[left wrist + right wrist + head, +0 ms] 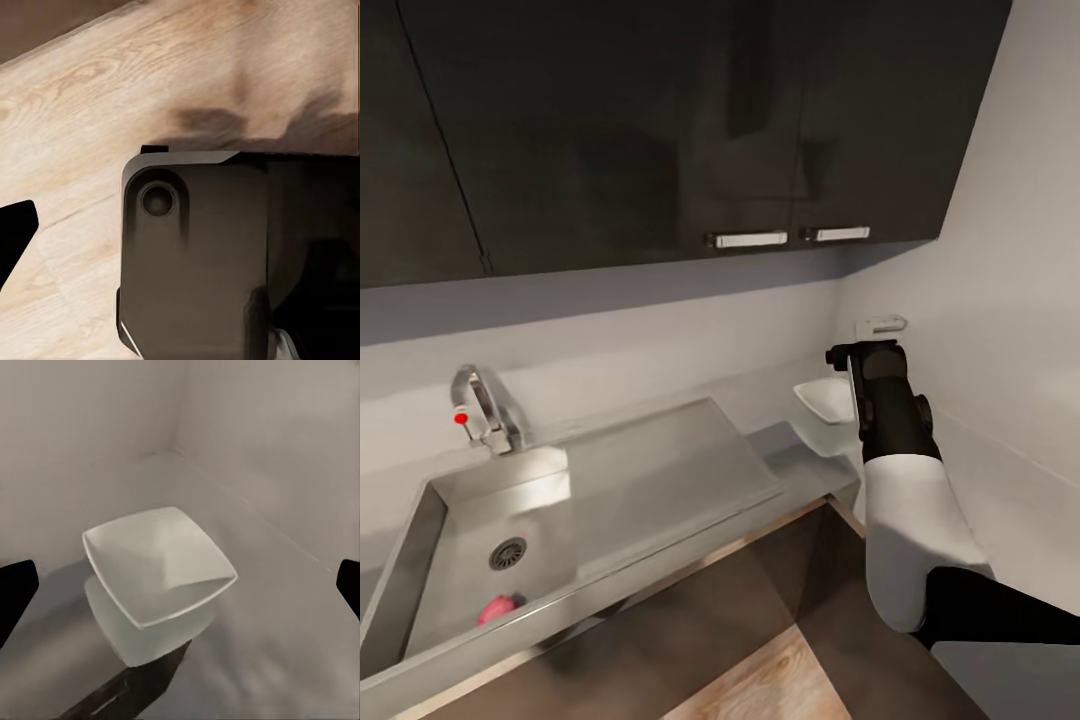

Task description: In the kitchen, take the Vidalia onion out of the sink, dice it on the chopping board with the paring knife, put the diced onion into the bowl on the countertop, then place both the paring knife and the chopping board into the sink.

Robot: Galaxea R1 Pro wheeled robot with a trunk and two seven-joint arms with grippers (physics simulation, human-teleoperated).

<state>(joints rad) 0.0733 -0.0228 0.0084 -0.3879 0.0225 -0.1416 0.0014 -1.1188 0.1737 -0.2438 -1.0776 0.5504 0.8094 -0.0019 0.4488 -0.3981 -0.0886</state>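
One arm raised: right tool (pixel 863 352) hovers over the bowl (pixel 823 400) at the corner of the grey surface (pixel 800 465); its fingertips sit wide apart at the edges of the right wrist view, empty.
Left tool: hangs low above the wood floor (pixel 112 90); whether it is open or closed cannot be told.
Sink (pixel 470 520): a reddish round object (pixel 498 608), likely the onion, lies near the front wall, just short of the drain (pixel 508 552).
Step in hand: judged, fetching the onion; bring a tool down over the basin, spread, and close gently on the rounded sides.
Faucet (pixel 485 405): red knob.
Writing: none legible.
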